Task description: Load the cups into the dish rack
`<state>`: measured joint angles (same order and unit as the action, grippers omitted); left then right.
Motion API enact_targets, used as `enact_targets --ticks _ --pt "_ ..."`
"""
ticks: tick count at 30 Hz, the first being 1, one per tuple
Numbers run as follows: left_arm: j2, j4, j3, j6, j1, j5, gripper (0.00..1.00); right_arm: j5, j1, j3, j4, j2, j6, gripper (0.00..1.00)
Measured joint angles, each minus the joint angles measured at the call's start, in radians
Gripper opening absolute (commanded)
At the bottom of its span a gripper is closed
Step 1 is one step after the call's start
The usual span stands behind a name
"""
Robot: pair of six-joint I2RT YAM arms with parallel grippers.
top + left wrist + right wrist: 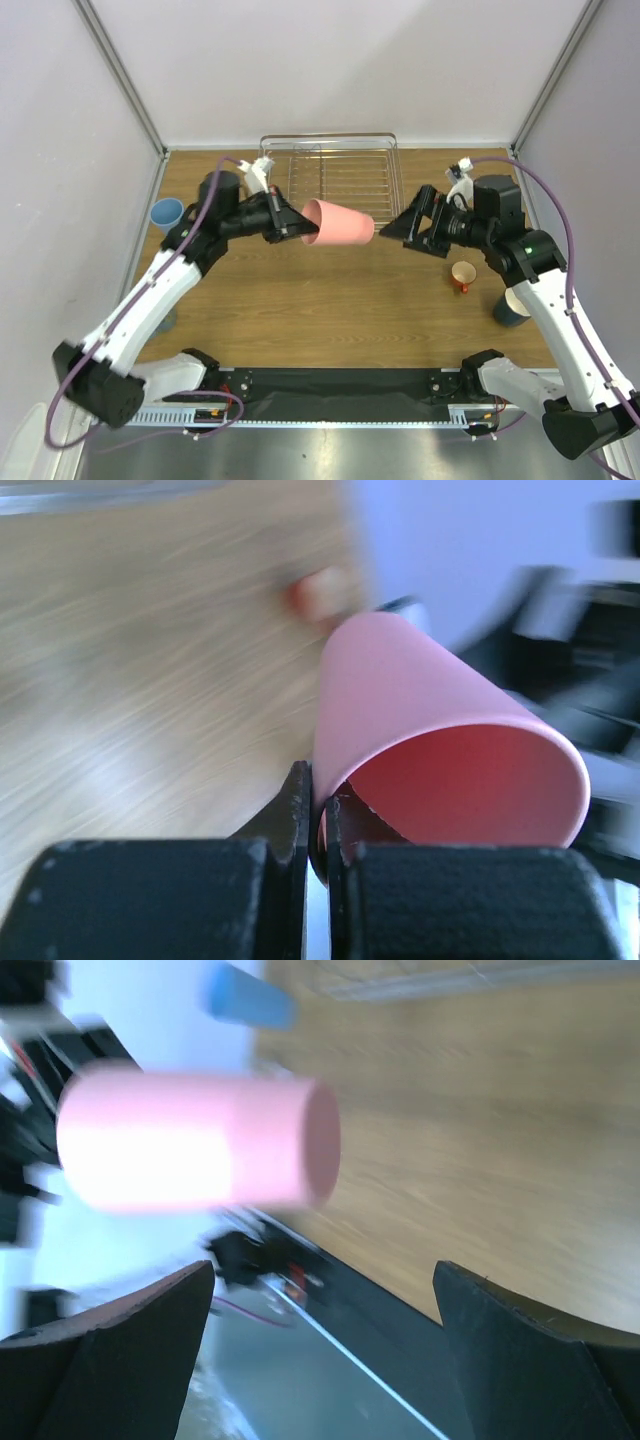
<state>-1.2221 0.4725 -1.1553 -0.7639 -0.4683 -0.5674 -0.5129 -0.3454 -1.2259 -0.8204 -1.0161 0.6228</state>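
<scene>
My left gripper [292, 226] is shut on the rim of the pink tumbler [340, 224] and holds it sideways above the table, base pointing right; one finger is inside the rim [345, 810]. My right gripper [395, 230] is open and empty, just right of the tumbler's base [200, 1140]. The silver wire dish rack [330, 170] stands at the back centre with no cup seen in it. A light blue tumbler [167, 214] stands at the far left. A small orange cup [463, 275] and a dark blue mug [510, 306] stand at the right. The clear glass is not in view.
Metal frame posts rise at the back left [120, 75] and back right [555, 75]. Grey walls close in both sides. A black strip [340, 385] runs along the table's near edge between the arm bases.
</scene>
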Motion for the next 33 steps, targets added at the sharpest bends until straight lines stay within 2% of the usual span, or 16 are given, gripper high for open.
enact_targets --ticks 3,7,13,18,22,33 --pt "0.121 -0.220 0.087 -0.169 0.013 -0.055 0.00 -0.046 0.000 -0.005 0.154 0.003 0.124 1.00" --pt "0.194 -0.505 0.200 -0.397 0.013 -0.072 0.00 -0.060 -0.009 0.018 0.396 0.010 0.307 1.00" --pt "0.237 -0.727 0.308 -0.629 0.013 -0.002 0.00 -0.005 -0.104 0.019 0.665 0.005 0.474 1.00" --pt "0.269 -0.849 0.338 -0.756 0.013 0.052 0.00 0.072 -0.213 0.015 0.808 -0.041 0.503 1.00" --pt "0.276 -0.926 0.341 -0.825 -0.006 0.066 0.00 0.090 -0.299 0.015 0.815 -0.066 0.499 1.00" --pt "0.329 -0.998 0.406 -0.914 -0.026 0.111 0.00 0.153 -0.343 0.013 0.905 -0.070 0.491 1.00"
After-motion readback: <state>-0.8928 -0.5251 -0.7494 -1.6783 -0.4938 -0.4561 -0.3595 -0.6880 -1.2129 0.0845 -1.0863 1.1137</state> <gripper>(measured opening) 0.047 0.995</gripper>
